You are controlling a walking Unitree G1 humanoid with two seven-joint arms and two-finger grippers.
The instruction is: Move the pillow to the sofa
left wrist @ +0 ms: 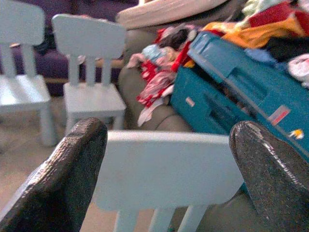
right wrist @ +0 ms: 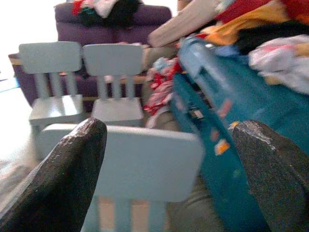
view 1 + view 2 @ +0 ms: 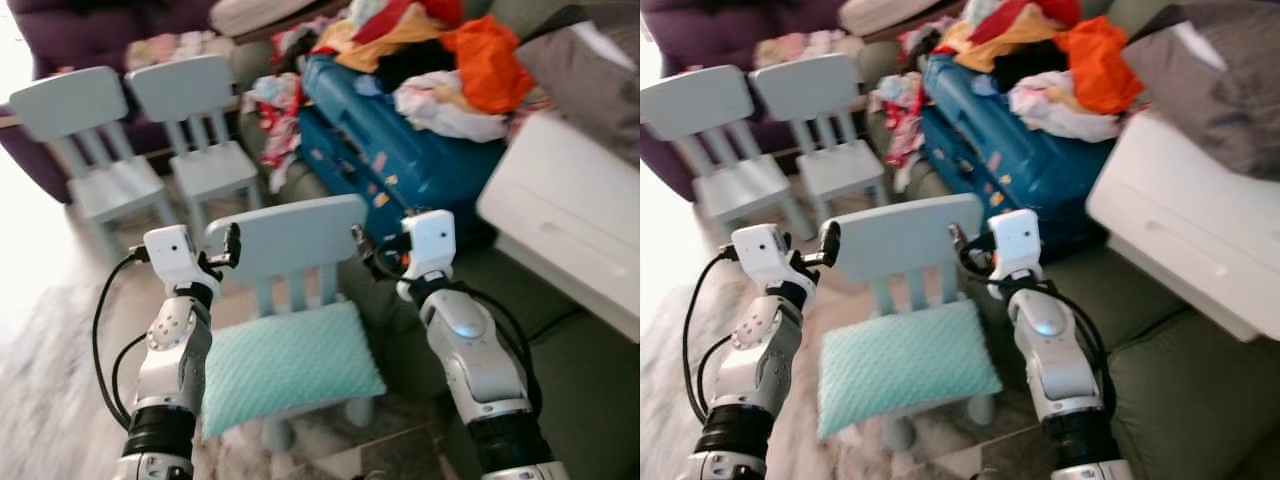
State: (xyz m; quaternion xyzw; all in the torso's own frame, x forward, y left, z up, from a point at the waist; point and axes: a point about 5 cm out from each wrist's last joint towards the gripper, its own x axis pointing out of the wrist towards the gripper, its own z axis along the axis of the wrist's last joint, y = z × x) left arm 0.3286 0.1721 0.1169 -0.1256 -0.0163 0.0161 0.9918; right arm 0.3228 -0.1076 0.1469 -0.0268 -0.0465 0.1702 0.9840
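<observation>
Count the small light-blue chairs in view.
3. The nearest chair stands between the two grippers, with the pillow on its seat. Two more chairs stand side by side farther back on the robot's left, before the purple sofa.

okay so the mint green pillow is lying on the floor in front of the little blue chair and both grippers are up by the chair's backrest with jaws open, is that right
Not quite. The pillow is not on the floor: the left eye view shows it lying on the seat of the little blue chair. The rest holds: the left gripper and the right gripper are up by the chair's backrest, and both wrist views show the jaws open.
</observation>
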